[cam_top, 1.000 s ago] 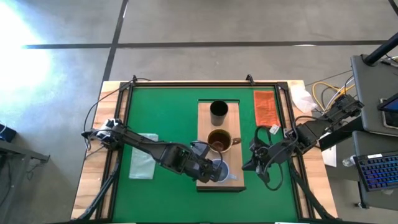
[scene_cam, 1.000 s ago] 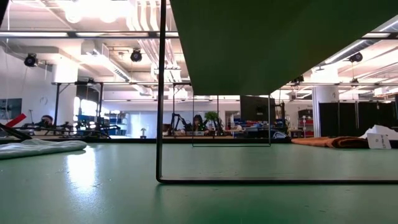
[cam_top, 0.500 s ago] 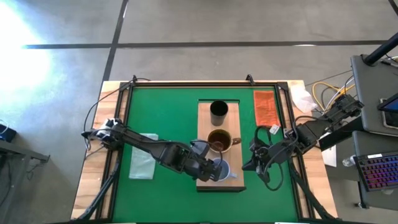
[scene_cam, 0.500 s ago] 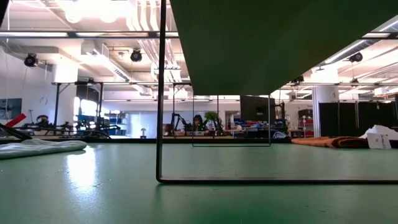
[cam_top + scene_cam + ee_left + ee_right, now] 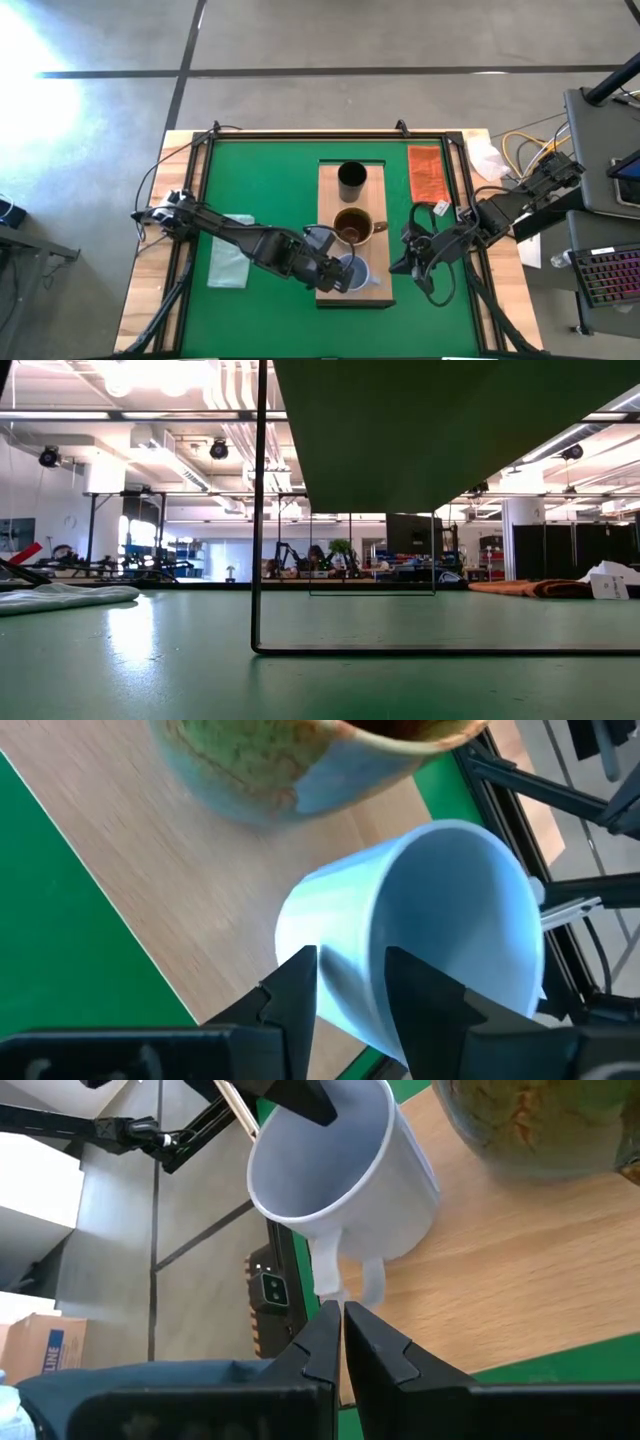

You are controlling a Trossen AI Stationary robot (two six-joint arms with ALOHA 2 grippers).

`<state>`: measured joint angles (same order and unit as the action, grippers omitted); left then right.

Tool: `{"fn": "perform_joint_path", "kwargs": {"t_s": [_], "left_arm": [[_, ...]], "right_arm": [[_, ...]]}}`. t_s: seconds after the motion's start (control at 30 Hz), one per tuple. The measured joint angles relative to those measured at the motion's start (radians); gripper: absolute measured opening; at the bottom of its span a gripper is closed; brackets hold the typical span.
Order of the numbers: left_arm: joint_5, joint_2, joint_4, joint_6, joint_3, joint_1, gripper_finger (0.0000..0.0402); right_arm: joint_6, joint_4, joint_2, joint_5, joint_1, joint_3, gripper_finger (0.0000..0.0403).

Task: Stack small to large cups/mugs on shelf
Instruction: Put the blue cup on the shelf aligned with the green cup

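Pale mug: blue-white, glossy, smooth wall, loop handle. Upright, mouth up. It sits at the near end of the shelf, just beside the brown mug. Black tumbler upright at far end. Left fingers are parted around the pale mug's wall, one inside, one outside. Right gripper, fingers pressed together and empty, near the handle, beside the shelf.
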<state>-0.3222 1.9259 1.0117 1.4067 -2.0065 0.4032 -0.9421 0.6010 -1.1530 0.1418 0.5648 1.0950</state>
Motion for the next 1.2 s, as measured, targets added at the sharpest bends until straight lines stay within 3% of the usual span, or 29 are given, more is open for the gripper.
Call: {"fn": "perform_joint_path", "kwargs": {"t_s": [1.0, 1.2], "left_arm": [[0.024, -0.031, -0.025, -0.006, 0.001, 0.011, 0.0105], [-0.061, -0.06, -0.004, -0.037, 0.003, 0.012, 0.0105]], "right_arm": [[0.004, 0.001, 0.0, 0.013, 0.0, 0.0, 0.0011], [0.003, 0.021, 0.0, 0.013, 0.0, 0.0, 0.0011]]}}
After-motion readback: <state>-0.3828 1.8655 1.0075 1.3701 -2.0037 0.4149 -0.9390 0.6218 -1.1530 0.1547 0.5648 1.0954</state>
